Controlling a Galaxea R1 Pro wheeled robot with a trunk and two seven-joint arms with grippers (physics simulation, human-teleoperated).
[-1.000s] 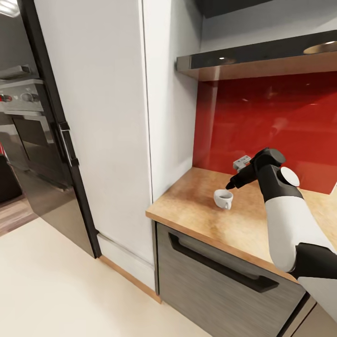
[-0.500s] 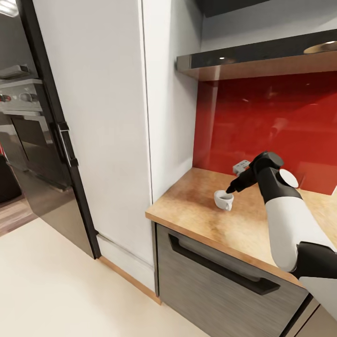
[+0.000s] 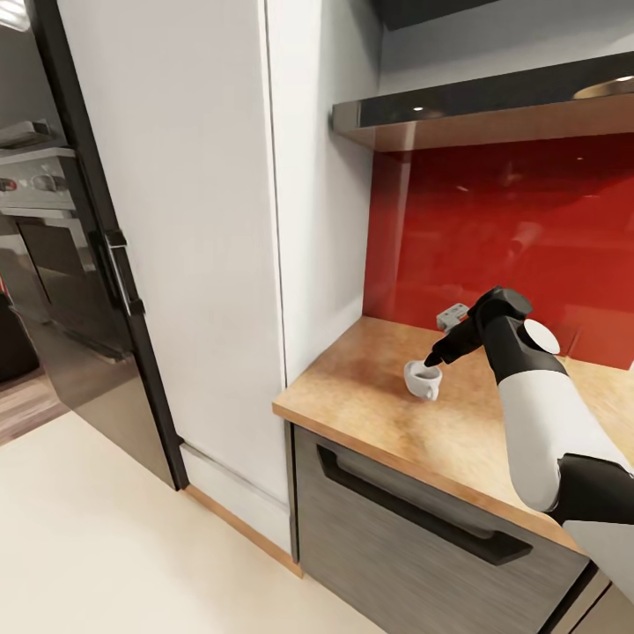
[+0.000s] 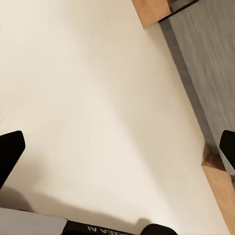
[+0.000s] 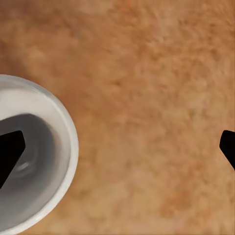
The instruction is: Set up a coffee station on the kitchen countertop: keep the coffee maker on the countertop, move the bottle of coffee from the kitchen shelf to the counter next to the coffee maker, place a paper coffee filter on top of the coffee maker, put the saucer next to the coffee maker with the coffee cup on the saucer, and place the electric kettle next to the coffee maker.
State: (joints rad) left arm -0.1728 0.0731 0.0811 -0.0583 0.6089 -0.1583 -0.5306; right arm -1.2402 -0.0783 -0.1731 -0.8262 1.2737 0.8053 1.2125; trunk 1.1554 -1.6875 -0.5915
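Note:
A small white coffee cup stands upright on the wooden countertop, near its left end. My right gripper comes down on it from the right, tips at the cup's rim. In the right wrist view the cup lies under one side of the open gripper. One dark finger sits over the cup's inside and the other finger is out over bare wood, so the jaws straddle the rim's wall. My left gripper is open over the pale floor, with nothing between its fingers.
A red backsplash backs the counter, under a shelf. A grey drawer with a dark handle sits below. A tall white cabinet bounds the counter's left end, and a black fridge stands beyond it.
My right gripper has come down and slightly left until its tips reach the cup's rim. The cup stays in place. The head view has shifted a little.

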